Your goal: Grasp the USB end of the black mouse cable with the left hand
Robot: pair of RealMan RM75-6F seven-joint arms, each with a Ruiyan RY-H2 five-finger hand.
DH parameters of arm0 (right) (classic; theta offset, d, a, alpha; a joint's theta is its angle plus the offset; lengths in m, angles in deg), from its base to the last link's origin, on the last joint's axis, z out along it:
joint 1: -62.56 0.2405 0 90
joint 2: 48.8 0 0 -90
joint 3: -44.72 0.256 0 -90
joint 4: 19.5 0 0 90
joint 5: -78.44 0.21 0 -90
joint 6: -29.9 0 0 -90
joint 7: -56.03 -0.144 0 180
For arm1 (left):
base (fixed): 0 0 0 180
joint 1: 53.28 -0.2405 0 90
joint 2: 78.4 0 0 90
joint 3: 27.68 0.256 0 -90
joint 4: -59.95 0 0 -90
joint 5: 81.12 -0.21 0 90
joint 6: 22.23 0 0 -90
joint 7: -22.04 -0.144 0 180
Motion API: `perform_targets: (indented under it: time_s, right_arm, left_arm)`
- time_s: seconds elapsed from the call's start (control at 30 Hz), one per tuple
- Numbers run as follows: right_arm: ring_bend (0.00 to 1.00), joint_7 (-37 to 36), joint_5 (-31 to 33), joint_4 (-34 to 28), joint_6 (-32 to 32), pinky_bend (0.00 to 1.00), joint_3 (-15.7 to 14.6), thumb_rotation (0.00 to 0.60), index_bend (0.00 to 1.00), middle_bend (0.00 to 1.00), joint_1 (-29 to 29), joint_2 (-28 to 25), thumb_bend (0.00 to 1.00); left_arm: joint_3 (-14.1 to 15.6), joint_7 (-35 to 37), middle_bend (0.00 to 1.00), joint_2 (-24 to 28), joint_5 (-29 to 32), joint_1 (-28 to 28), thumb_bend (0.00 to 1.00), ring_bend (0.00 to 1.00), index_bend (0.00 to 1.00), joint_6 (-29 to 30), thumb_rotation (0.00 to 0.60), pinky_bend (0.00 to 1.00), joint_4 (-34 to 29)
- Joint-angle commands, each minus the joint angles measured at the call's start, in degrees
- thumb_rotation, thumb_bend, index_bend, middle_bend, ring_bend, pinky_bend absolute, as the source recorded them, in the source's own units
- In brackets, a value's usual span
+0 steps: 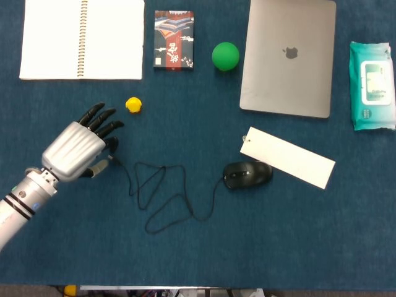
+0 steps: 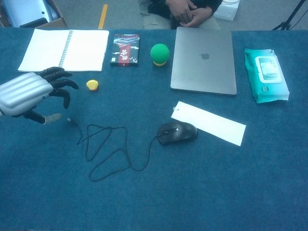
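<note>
A black mouse lies mid-table, its thin black cable looping leftward across the blue cloth. The cable's USB end lies at the left end of the loops. My left hand hovers just left of and above the USB end, fingers spread, thumb low near the plug, holding nothing. In the head view the hand partly covers the plug. My right hand is not visible in either view.
A small yellow toy sits just beyond the left hand. At the back are a spiral notebook, a dark booklet, a green ball, a closed laptop and a wipes pack. A white paper strip lies by the mouse.
</note>
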Motion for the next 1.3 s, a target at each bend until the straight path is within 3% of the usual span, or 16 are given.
perform_targets:
  time_s: [0.03, 0.5, 1.3]
  right_arm:
    - [0.26, 0.0, -0.1, -0.1, -0.1, 0.36, 0.0, 0.6, 0.4, 0.36, 0.1, 0.0, 0.37]
    - [0.26, 0.1, 0.4, -0.2, -0.4, 0.36, -0.2, 0.6, 0.4, 0.36, 0.1, 0.0, 0.37]
    - [0.26, 0.2, 1.1, -0.6, -0.2, 0.36, -0.1, 0.6, 0.4, 0.36, -0.2, -0.5, 0.37]
  left_arm:
    - [1.1, -0.3, 0.19, -2.4, -0.5, 0.7, 0.31, 0.04, 0.47, -0.4, 0.6, 0.0, 3.9]
    - [3.3, 2.1, 0.18, -7.9, -0.3, 1.9, 0.31, 0.02, 0.47, -0.3, 0.6, 0.0, 11.5]
    - [5.2, 6.4, 0.19, -12.0, 1.8, 2.5, 0.31, 0.02, 0.49, 0.5, 0.6, 0.0, 18.3]
